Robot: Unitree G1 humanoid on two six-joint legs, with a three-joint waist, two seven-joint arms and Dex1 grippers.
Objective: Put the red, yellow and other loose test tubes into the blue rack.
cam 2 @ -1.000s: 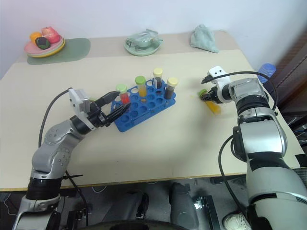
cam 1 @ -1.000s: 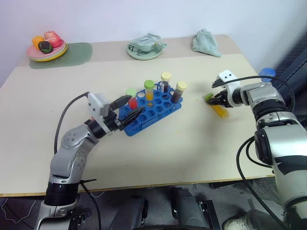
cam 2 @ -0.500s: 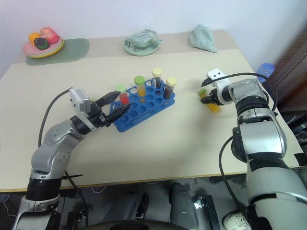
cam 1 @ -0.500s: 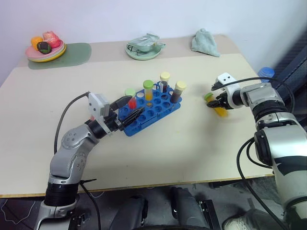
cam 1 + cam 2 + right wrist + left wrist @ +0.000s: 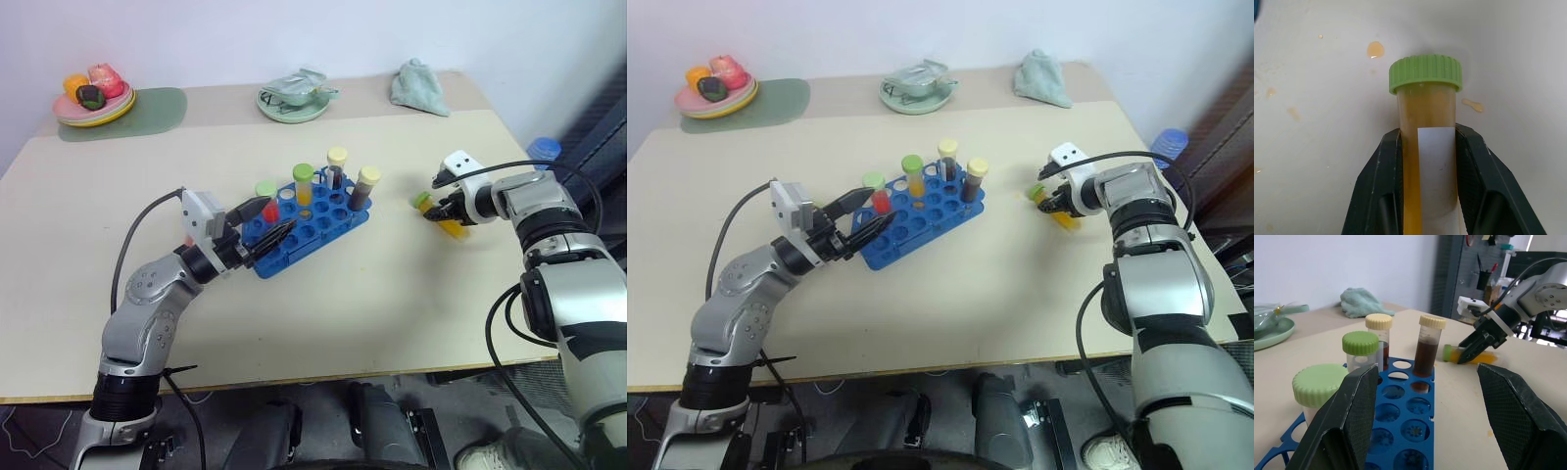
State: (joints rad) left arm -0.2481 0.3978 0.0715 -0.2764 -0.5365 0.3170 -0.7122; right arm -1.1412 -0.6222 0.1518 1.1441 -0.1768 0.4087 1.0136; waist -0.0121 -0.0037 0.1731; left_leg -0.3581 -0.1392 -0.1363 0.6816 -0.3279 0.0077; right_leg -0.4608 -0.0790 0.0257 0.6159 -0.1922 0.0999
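Note:
The blue rack [image 5: 312, 223] stands mid-table holding several capped tubes, among them a red tube [image 5: 269, 208] with a pale green cap at its left end. My left gripper [image 5: 268, 219] is open, its fingers spread on either side of that end of the rack. A yellow tube [image 5: 1425, 105] with a green cap lies on the table to the right of the rack. My right gripper [image 5: 444, 210] is shut on the yellow tube, its fingers [image 5: 1382, 171] pressing both sides just below the cap.
A plate of fruit [image 5: 95, 106] on a green mat sits far left. A green dish [image 5: 293, 101] and a teal cloth [image 5: 420, 86] lie at the back. A blue-capped bottle [image 5: 545, 150] stands beyond the right edge. Small yellow drips [image 5: 1375, 49] spot the table.
My right gripper has closed onto the yellow tube and its wrist has turned slightly. The left arm and the rack have stayed put.

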